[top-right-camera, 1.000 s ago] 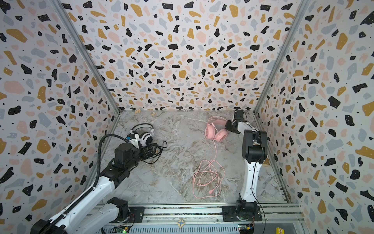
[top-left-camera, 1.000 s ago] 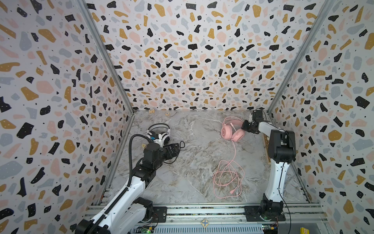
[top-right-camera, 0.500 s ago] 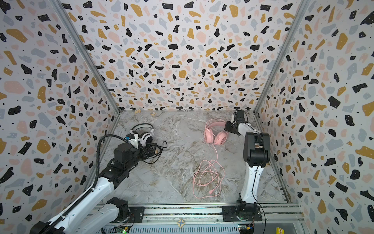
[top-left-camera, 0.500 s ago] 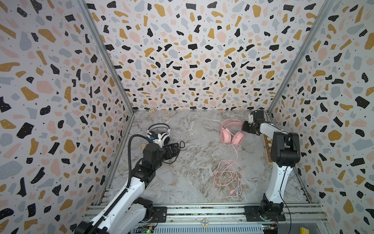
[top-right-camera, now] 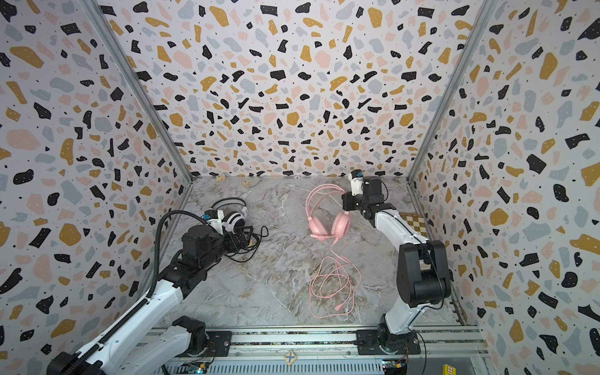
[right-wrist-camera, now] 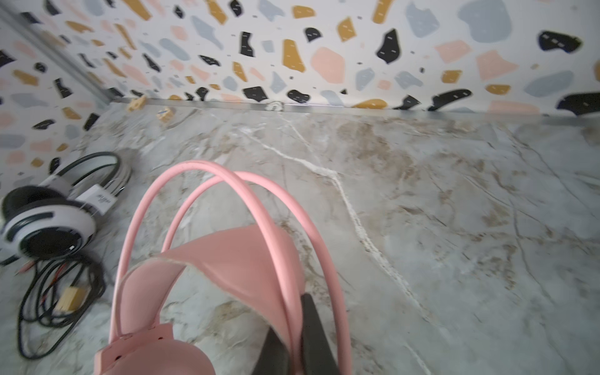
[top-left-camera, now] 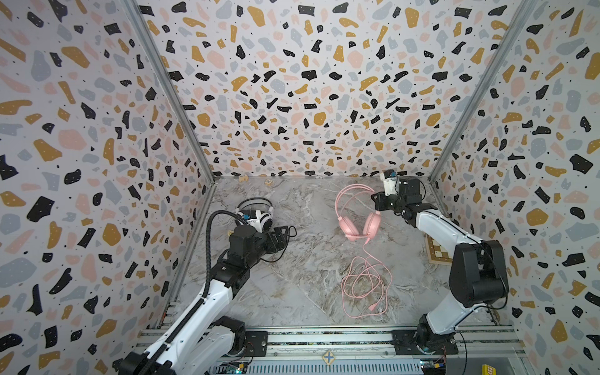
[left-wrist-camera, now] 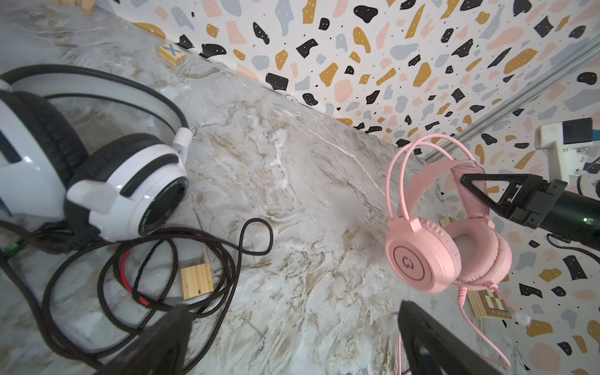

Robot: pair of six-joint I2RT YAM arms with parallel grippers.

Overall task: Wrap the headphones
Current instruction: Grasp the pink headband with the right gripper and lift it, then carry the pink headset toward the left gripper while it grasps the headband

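Our right fingers [top-left-camera: 377, 200] clench the pink headphones [top-left-camera: 358, 224] by the headband, cups hanging over the counter [top-left-camera: 308, 259], cable [top-left-camera: 363, 285] sprawled loose. Our left fingers [top-left-camera: 279, 237] gape beside the white headphones [top-left-camera: 259, 220], cord [left-wrist-camera: 256, 221] untidy. We judge wrapping barely begun.

One pink headset [top-left-camera: 347, 225], one white headset [top-left-camera: 263, 222], two robot arms [top-left-camera: 214, 293], one checkered board [top-left-camera: 439, 254].

left headset [top-left-camera: 261, 221] far-left, right headset [top-left-camera: 348, 224] mid-right — cable [top-left-camera: 363, 285] before it
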